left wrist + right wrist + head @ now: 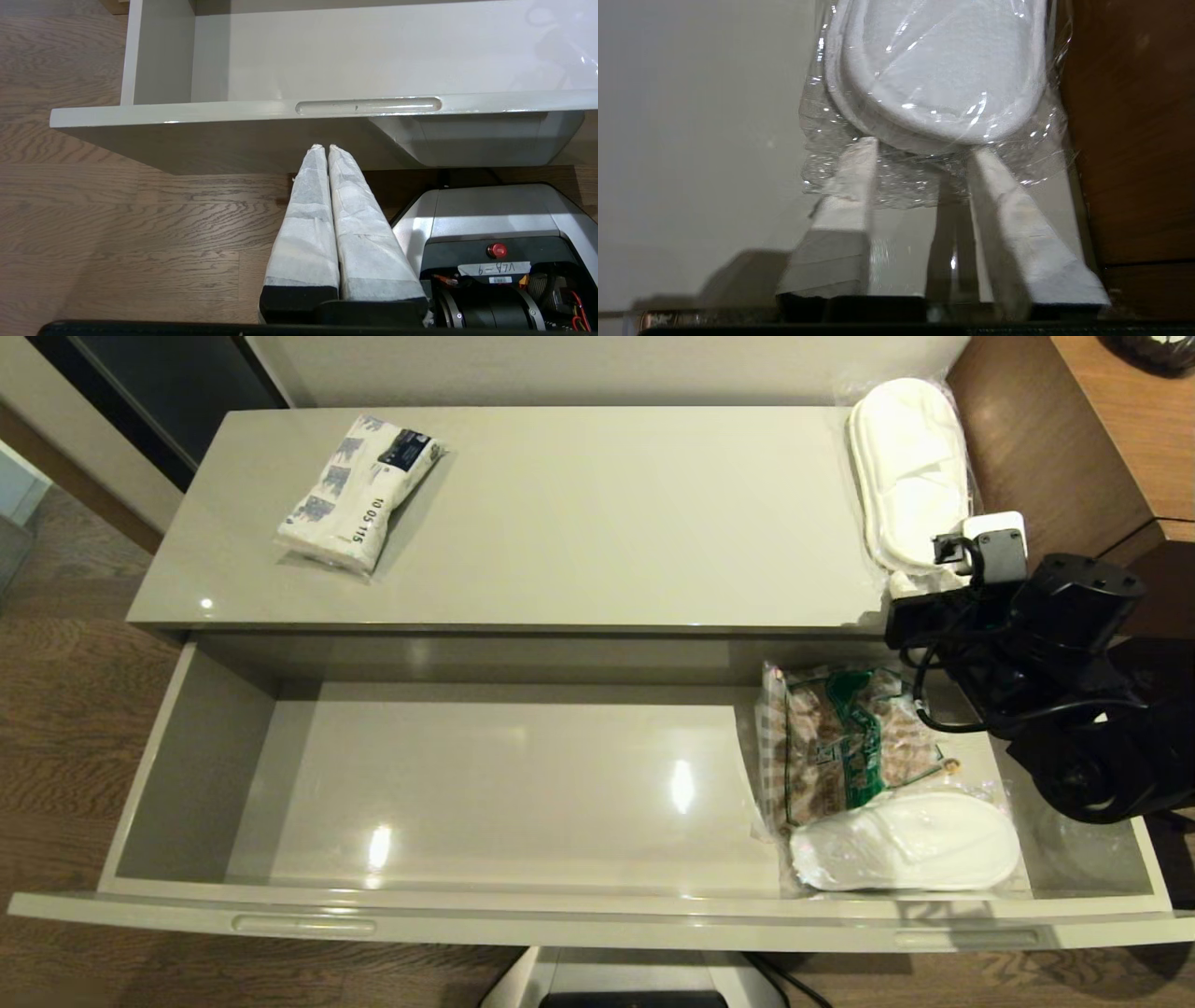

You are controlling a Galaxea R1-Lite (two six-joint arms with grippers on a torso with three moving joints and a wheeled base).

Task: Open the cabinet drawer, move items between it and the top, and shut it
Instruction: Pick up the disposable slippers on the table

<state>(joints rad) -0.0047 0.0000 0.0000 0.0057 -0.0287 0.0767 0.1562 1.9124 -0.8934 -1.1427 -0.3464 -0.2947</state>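
The cabinet drawer [597, 917] stands pulled fully out. On the top [607, 513] a white tissue pack [359, 490] with blue print lies at the far left. Wrapped white slippers [910, 467] lie at its right end. My right gripper [922, 148] is open at the near end of those slippers [943, 74], with its fingertips [864, 154] on either side of the crinkled plastic edge. A second wrapped slipper pack [906, 854] lies in the drawer's front right corner. My left gripper [325, 147] is shut and empty, held up in front of the drawer front [233, 114].
A brown-and-green checked snack bag [845, 747] lies in the drawer just behind the slipper pack. A brown wood desk [1120, 429] stands against the cabinet's right end, close to the slippers. The robot base [490, 219] sits under the drawer front on the wood floor.
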